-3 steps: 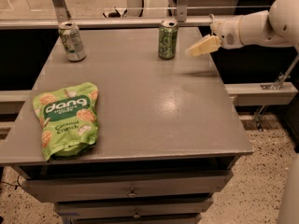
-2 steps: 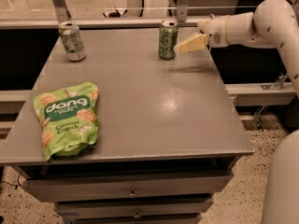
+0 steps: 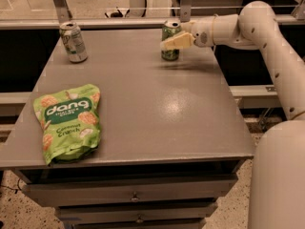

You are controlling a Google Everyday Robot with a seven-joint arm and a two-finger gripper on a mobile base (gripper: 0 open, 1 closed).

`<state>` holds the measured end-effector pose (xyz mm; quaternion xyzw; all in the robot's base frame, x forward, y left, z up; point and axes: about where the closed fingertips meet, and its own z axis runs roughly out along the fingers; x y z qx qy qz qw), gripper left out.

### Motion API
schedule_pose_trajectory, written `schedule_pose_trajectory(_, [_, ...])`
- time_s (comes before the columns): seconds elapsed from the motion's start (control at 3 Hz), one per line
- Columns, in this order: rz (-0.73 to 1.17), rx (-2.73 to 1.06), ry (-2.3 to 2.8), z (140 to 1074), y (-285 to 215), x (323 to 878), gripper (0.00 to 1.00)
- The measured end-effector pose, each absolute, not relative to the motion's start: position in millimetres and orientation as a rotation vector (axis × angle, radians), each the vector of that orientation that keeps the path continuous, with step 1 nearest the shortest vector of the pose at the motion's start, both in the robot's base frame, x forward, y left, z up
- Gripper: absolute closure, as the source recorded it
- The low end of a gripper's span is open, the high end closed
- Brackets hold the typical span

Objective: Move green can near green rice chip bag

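The green can (image 3: 170,55) stands upright at the far edge of the grey table (image 3: 157,109), right of centre. My gripper (image 3: 172,41) reaches in from the right and lies across the can's front at mid-height, touching or overlapping it. The green rice chip bag (image 3: 66,120) lies flat at the table's front left, far from the can.
A paler silver-green can (image 3: 74,42) stands at the table's back left corner. My white arm (image 3: 257,27) arches over the table's right edge. Drawers (image 3: 133,194) sit below the tabletop. A rail runs behind the table.
My gripper has moved left from beside the green can to the can itself, and now overlaps its front. The can, the bag and the pale can have not moved.
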<state>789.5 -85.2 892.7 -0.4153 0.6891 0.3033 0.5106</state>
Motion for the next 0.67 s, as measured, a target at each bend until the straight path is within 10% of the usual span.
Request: schedule_pose_trajectory(0.67, [0.866, -1.021, 1.603, 929.2, -62.8, 750.0, 0.64])
